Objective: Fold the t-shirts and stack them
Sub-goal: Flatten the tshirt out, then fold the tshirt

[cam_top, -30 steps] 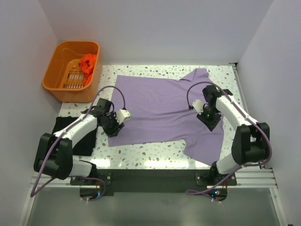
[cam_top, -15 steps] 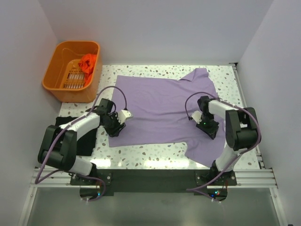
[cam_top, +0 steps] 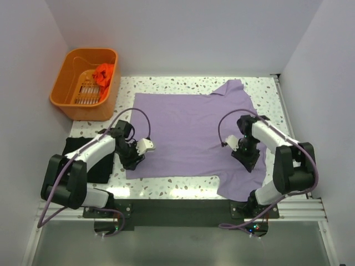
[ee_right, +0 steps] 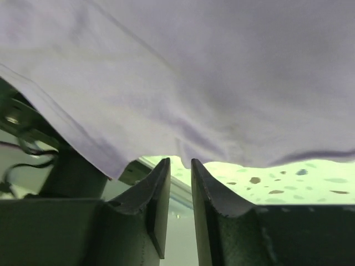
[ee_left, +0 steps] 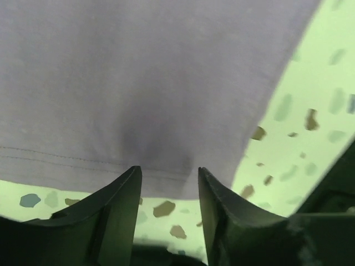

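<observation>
The lilac t-shirt (cam_top: 188,133) lies spread flat in the middle of the table. My left gripper (cam_top: 133,159) is at its near left corner. In the left wrist view the gripper (ee_left: 168,169) is open, with the shirt's hem (ee_left: 138,83) just past the fingertips. My right gripper (cam_top: 248,157) is over the shirt's right side by the near sleeve. In the right wrist view its (ee_right: 180,160) jaws stand a narrow gap apart, and a small fold of the lilac cloth (ee_right: 222,72) dips at the tips. The black t-shirt (cam_top: 100,169) lies under my left arm. The orange-red t-shirt (cam_top: 104,73) is in the basket.
The orange plastic basket (cam_top: 83,111) stands at the far left, off the table's corner. The speckled table (cam_top: 166,180) shows a narrow bare strip between the shirt's hem and the near edge. White walls close in both sides.
Both grippers have moved toward the near edge and drawn the lilac shirt with them. Its near hem now lies lower and straighter, and the cloth is flatter.
</observation>
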Controlling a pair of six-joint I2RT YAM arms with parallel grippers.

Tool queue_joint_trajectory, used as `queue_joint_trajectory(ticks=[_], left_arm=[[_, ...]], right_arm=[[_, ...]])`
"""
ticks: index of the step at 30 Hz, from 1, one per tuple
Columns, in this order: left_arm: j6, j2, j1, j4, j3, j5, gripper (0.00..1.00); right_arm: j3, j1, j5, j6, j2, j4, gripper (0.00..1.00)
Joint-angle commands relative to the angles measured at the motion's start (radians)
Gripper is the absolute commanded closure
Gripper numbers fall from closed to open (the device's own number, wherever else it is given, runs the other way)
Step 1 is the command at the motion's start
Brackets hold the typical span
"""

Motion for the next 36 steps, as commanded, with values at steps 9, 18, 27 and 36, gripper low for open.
queue_joint_trajectory(ticks=[9,18,27,36], left_arm=[[-0.326,0.172,0.057,0.15,0.509,0.171,0.35],[-0.607,0.472,0.132,0.385,0.825,0.026,0.34],[-0.638,0.637,0.148,0.437,0.941,0.012,0.32],[-0.646,0.716,0.159,0.438,0.99,0.003,0.32]], right_arm=[[0.839,-0.147,-0.199,0.482,0.363,0.254,0.67],[1.304,-0.145,-0.015,0.791,0.788,0.544,0.59],[1.371,-0.185,0.085,0.854,0.945,0.826,0.33],[1.404,-0.197,0.07,0.884,1.023,0.925,0.35]])
